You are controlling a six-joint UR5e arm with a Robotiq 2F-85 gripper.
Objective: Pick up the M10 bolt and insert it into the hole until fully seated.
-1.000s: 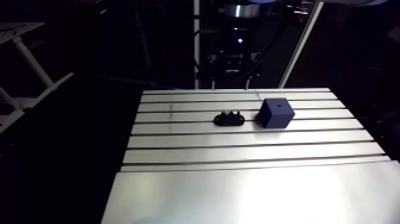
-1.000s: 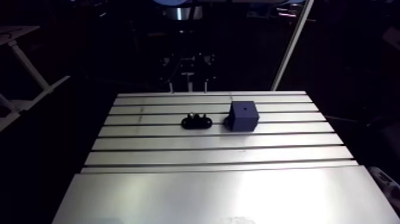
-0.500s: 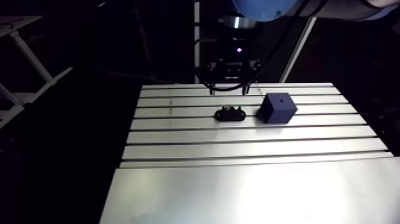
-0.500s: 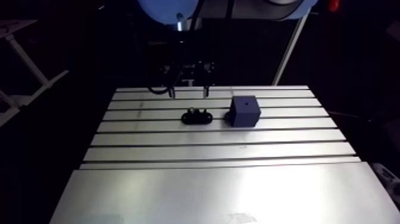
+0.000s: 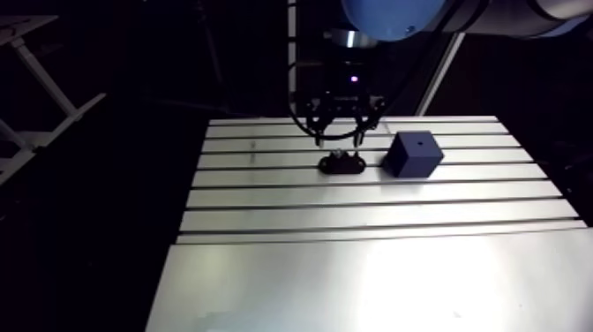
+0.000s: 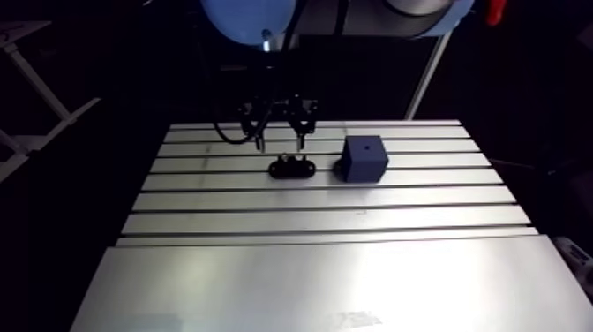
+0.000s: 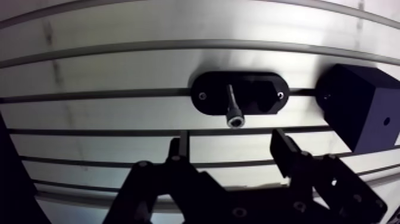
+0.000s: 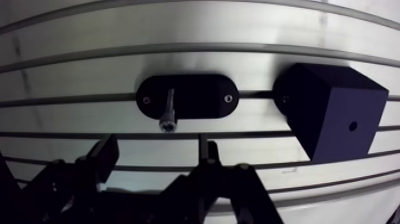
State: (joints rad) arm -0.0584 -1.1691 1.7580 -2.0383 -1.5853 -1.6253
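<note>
Lower than a moment ago, the black two-finger gripper (image 7: 231,146) is hanging just over the black oval holder (image 7: 250,83), which is sitting on the slotted aluminium table (image 7: 119,36) near its far edge in the arm view, so the approach for the pick is looking nearly finished. Its fingers are standing wide apart, holding and touching nothing, and lining up either side of the silver socket-head M10 bolt (image 7: 233,110), which is standing head-up in that holder. Just beside the holder, the dark blue cube (image 7: 363,113) with the small hole (image 7: 387,121) in its top face is waiting unused.
</note>
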